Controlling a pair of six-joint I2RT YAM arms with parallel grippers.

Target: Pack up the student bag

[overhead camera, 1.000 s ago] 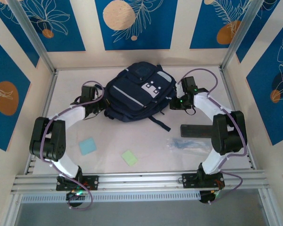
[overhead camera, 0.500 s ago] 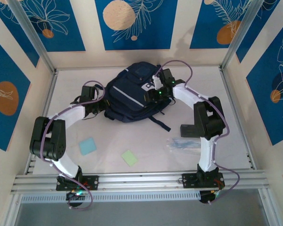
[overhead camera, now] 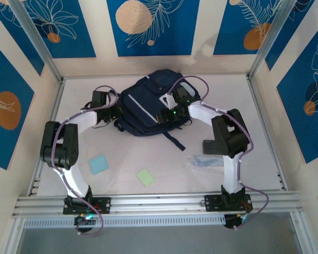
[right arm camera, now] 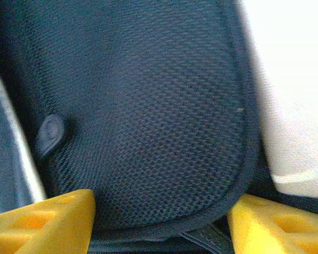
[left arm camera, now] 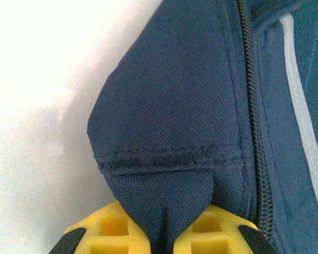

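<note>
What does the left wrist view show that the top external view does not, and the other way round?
Left wrist: the left gripper pinching a fold of the student bag, its zipper teeth and seam stitching. Top external: a blue square, a green square and a clear packet on the table. Both: the navy bag with its grey stripe.

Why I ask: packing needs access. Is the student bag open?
Shut, seemingly: the student bag shows no gap; its zipper teeth meet.
</note>
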